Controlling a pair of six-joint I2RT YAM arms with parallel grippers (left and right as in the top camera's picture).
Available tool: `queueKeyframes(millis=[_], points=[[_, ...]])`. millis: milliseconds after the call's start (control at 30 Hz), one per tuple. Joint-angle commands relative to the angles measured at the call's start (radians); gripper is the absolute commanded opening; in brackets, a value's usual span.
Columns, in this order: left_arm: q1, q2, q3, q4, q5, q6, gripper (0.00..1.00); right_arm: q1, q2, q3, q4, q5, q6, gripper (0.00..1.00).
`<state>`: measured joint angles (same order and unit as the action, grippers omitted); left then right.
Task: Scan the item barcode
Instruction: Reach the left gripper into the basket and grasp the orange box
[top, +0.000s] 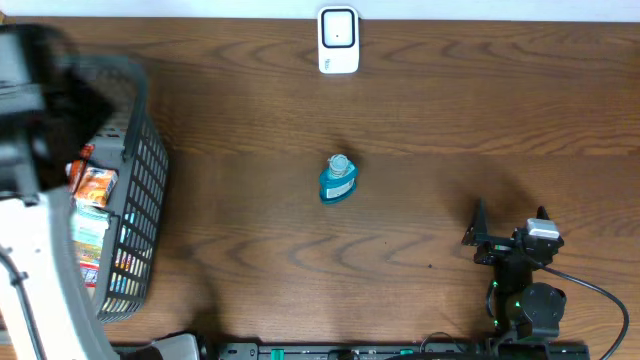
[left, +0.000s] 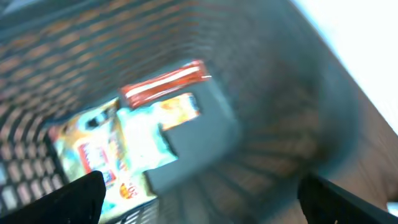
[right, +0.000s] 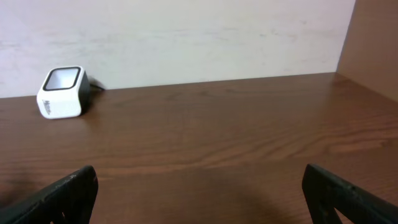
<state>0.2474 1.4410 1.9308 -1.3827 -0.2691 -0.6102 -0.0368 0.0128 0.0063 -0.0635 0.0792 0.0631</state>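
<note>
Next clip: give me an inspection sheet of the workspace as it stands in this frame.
Surface: dark brown wooden table, no spills seen.
Job's things: small teal bottle with a pale cap, mid-table, untouched; white box-shaped barcode scanner at the far edge.
Job's container: dark grey mesh basket at the left, holding colourful snack packets.
End effectors: left end effector open, above the basket's inside; right end effector open, empty, low over the table.
Cables: black cable looping from the right arm's wrist.
Surroundings: pale wall behind the table.
</note>
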Motion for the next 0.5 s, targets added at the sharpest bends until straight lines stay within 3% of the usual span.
queueKeyframes(millis=[0, 233, 467], points=[[0.177, 0.032, -0.116, 0.016, 0.148, -0.069, 0.99, 0.005, -0.002, -0.001, -0.003, 0.008, -0.013, 0.99], [0.376, 0.053, -0.471, 0.239, 0.347, -0.064, 0.97, 0.005, -0.002, -0.001, -0.003, 0.008, -0.013, 0.99], [0.402, 0.054, -0.784, 0.574, 0.424, -0.057, 0.96, 0.005, -0.002, -0.001, -0.003, 0.008, -0.012, 0.99]])
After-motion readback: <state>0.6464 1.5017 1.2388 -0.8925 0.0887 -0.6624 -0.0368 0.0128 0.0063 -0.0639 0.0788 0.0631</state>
